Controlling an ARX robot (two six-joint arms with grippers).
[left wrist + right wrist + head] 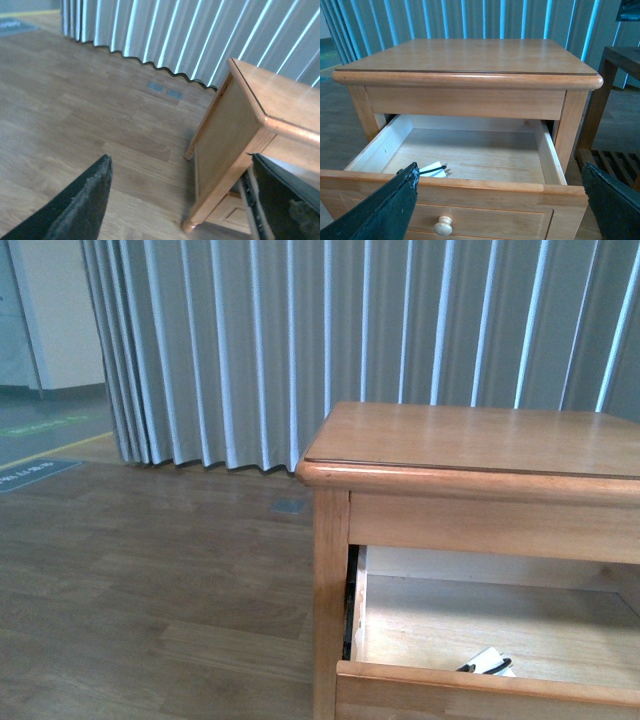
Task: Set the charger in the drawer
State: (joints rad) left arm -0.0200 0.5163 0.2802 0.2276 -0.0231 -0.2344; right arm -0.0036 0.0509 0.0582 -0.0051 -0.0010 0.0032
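Note:
The drawer (470, 187) of the honey-coloured nightstand (480, 440) stands pulled out, its pale inside showing. The white charger (434, 170) with its black cable lies inside, close behind the drawer front; in the front view the charger (490, 664) peeks over the front rim of the drawer (480, 685). My right gripper (502, 210) is open and empty, hovering just in front of the drawer front above its pale knob (443, 226). My left gripper (185, 200) is open and empty, off the nightstand's left side over the floor. Neither arm shows in the front view.
A pleated grey curtain (350, 330) hangs behind the nightstand. Wooden floor (150, 590) spreads to the left. A darker slatted wooden piece of furniture (610, 100) stands close to the nightstand's right side.

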